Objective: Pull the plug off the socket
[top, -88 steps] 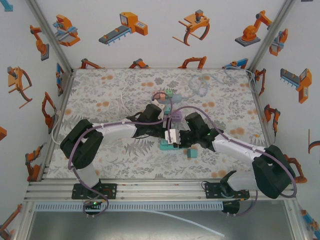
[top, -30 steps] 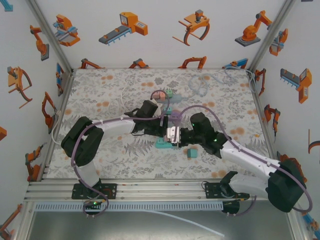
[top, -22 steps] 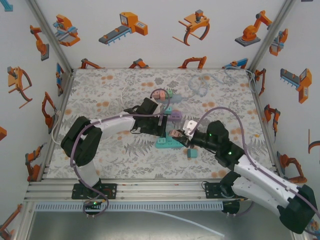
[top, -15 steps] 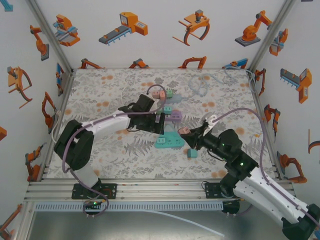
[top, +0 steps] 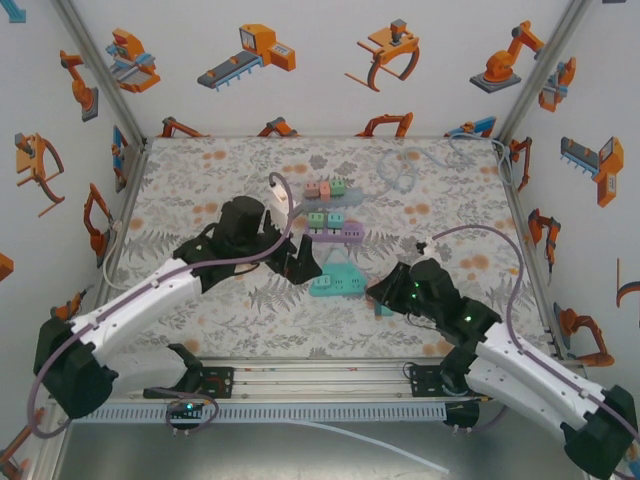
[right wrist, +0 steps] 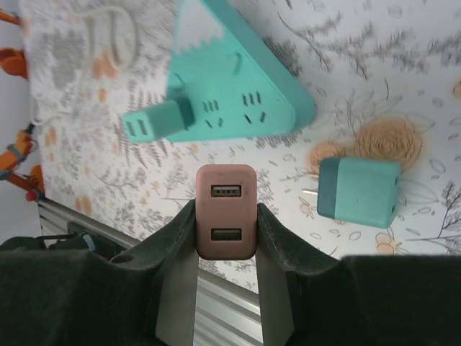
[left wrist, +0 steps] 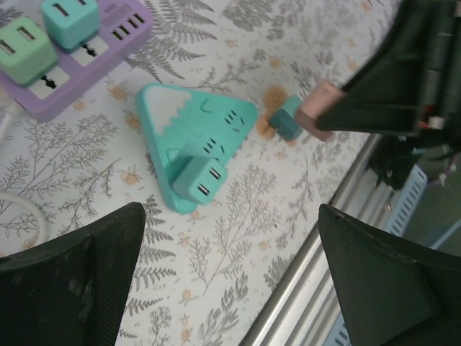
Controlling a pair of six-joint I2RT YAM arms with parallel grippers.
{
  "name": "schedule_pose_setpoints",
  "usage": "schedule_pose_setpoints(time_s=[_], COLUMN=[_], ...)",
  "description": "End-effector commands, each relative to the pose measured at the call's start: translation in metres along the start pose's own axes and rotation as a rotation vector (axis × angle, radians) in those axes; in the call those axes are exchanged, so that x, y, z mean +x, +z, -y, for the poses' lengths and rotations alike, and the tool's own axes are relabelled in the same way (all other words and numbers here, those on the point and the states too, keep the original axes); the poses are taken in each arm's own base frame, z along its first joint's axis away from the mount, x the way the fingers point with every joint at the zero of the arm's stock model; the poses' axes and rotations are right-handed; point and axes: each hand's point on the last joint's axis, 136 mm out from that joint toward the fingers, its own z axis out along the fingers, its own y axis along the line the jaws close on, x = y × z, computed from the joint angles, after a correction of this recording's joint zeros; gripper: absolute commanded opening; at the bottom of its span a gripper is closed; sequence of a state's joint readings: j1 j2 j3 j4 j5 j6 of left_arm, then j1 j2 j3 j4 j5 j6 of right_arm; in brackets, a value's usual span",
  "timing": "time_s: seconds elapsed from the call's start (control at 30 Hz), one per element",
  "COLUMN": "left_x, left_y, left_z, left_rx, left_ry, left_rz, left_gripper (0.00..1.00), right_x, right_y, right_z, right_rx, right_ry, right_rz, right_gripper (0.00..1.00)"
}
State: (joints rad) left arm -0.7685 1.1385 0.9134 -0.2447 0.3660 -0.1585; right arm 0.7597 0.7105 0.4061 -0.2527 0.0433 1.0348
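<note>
Top view: the right gripper (top: 384, 290) is a dark mass, and its fingertips and load cannot be made out there.

Right wrist view: the pink plug (right wrist: 226, 202) is clamped between both fingers (right wrist: 173, 249). Its two-port face is toward the camera and its prongs are hidden. The plug is apart from the teal triangular socket (right wrist: 245, 79), on the near side of it. A teal plug (right wrist: 153, 120) sits in the socket's side. A loose teal plug (right wrist: 358, 191) lies just beside the socket.

Left gripper (left wrist: 230, 238): jaws spread wide with nothing between them, finger bases cut off by the frame. The purple power strip (left wrist: 126, 29) is cropped at the corner.

Table (top: 200, 190): grey fern and orange flower print. An aluminium rail (top: 320, 378) runs along the near edge. The white walls (top: 330, 95) carry robot stickers.
</note>
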Motion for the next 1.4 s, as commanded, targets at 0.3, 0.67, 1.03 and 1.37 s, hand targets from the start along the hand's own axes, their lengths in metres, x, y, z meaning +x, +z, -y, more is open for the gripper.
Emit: schedule_pose_setpoints(time_s=[0.3,0.67,1.03,1.37], left_x=[0.019,0.017,0.019,0.02], left_y=[-0.053,-0.047,-0.043,-0.038], left_z=[0.008,0.003,-0.007,-0.01], left_rx=[-0.057,-0.083,-0.123,-0.136], left_ry=[0.148,0.148,0.126,0.119], left_rz=[0.093,0.077,0.068,0.06], left_gripper=[0.97,0.97,0.97,0.97], right_x=[0.025,0.037,0.04,0.041], right_y=[0.048,0.054,0.041,0.031], right_z=[0.0,0.017,0.029,0.037], right_rx=[0.071,0.134,0.161,0.168], right_ry=[0.04,0.045,0.052,0.051], right_rz=[-0.006,-0.013,-0.012,-0.012], right_gripper=[0.03,0.23,0.36,0.45])
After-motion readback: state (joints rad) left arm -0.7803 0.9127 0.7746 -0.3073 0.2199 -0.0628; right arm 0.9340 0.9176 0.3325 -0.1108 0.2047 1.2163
